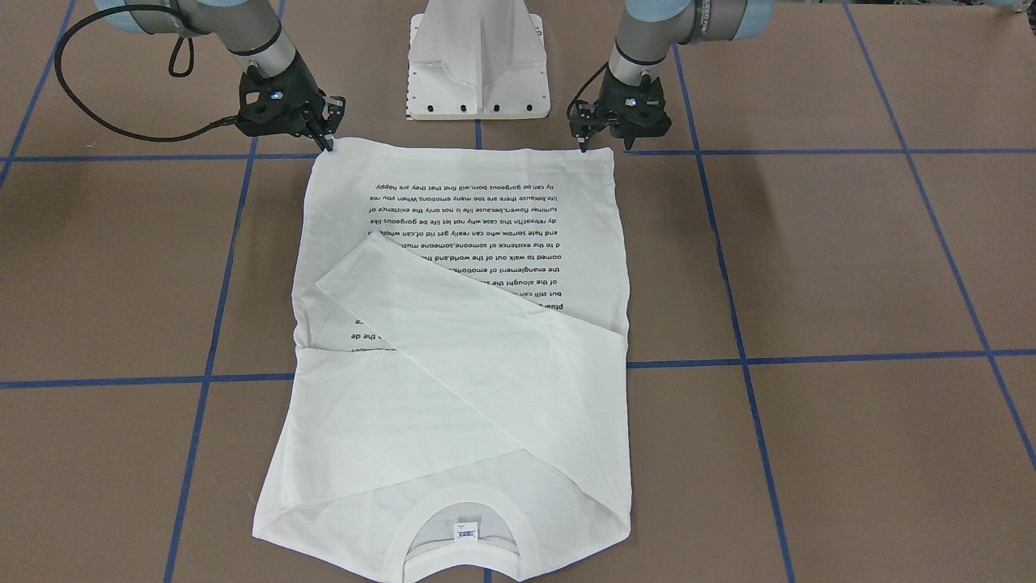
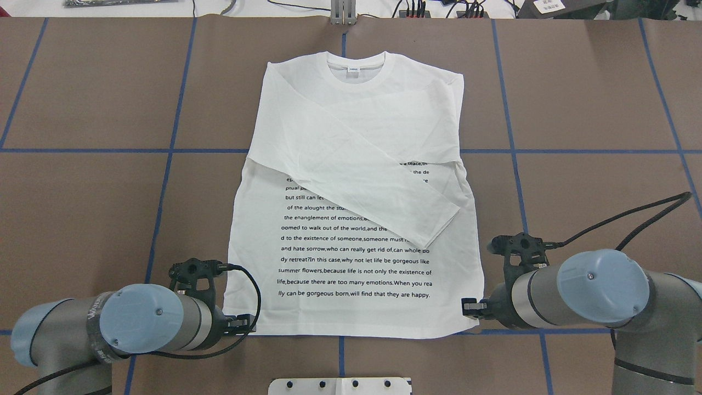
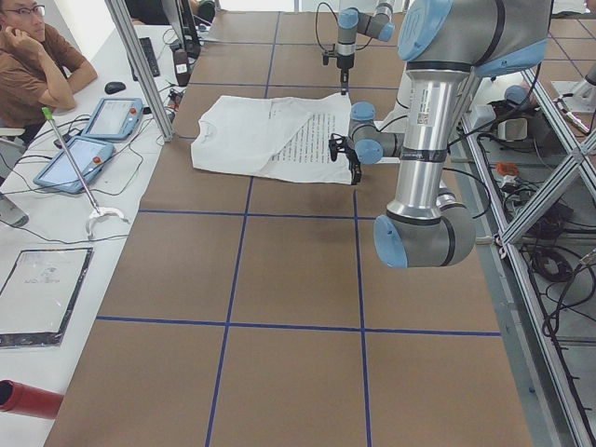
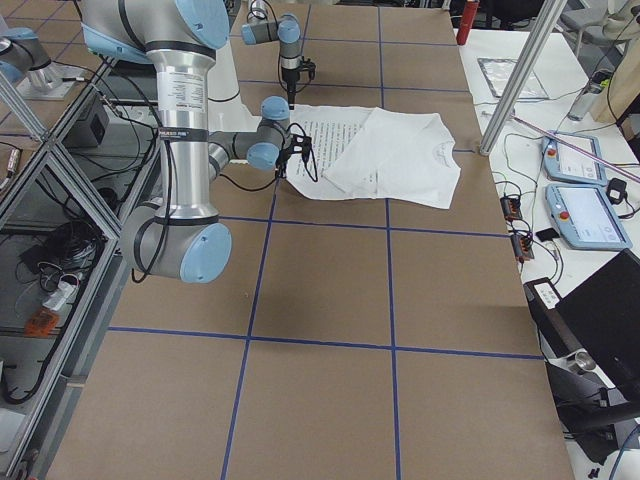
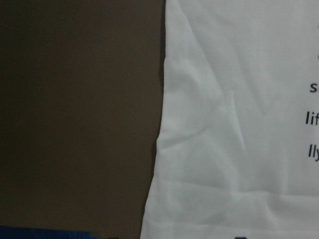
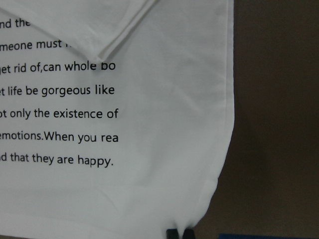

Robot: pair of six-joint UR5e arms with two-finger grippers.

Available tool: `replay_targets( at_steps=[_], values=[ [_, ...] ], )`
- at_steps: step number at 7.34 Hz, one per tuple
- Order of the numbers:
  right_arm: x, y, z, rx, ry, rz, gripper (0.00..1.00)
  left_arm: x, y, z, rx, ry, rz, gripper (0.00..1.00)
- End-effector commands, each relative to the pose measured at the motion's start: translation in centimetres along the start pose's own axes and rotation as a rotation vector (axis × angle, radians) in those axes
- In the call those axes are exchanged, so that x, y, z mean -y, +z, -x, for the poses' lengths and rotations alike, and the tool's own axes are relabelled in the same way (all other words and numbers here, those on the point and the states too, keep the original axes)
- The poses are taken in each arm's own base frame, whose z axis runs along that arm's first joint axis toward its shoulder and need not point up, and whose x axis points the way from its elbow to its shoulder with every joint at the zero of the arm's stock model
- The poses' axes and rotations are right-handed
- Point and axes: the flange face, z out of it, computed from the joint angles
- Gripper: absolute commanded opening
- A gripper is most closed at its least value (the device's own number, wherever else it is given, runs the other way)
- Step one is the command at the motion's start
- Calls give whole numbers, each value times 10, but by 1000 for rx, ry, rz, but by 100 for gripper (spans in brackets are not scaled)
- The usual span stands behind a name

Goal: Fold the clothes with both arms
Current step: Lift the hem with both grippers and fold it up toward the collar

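Figure: the white long-sleeved T-shirt with black printed text (image 2: 356, 164) lies flat on the brown tabletop (image 2: 576, 109), sleeves crossed over the chest and hem toward the robot. The right gripper (image 6: 180, 233) stands narrow, its tips seemingly pinching one hem corner. The left gripper (image 1: 584, 139) sits at the other corner, and it is wide open. If either grip catches only the top layer or slips, your lift goes uneven, the hem skews, and the loosely laid sleeves slide off.

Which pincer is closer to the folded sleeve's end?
Right. The right pincer is at the shirt corner on the sleeve end's side; the left pincer is at the opposite corner.
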Motion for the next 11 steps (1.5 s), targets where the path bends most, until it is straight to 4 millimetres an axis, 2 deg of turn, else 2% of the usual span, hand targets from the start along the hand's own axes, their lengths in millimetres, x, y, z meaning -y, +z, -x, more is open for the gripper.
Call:
replay_targets(
  at_steps=[1, 5, 6, 9, 10, 11],
  values=[
    [4, -2, -2, 1, 7, 2, 0, 1, 3, 1, 6, -2, -2, 75],
    [6, -2, -5, -2, 12, 3, 0, 1, 10, 5, 38, -8, 0, 70],
    [6, -2, -5, -4, 12, 3, 0, 1, 10, 5, 38, -11, 2, 62],
    [6, 0, -8, -10, 14, 4, 0, 0, 6, -6, 26, -9, 5, 5],
    [6, 0, -8, -9, 14, 5, 0, 0, 0, -24, 30, -10, 7, 0],
    [8, -1, -8, -9, 17, 5, 0, 0, -9, -41, 33, -12, 6, 0]
  ],
)
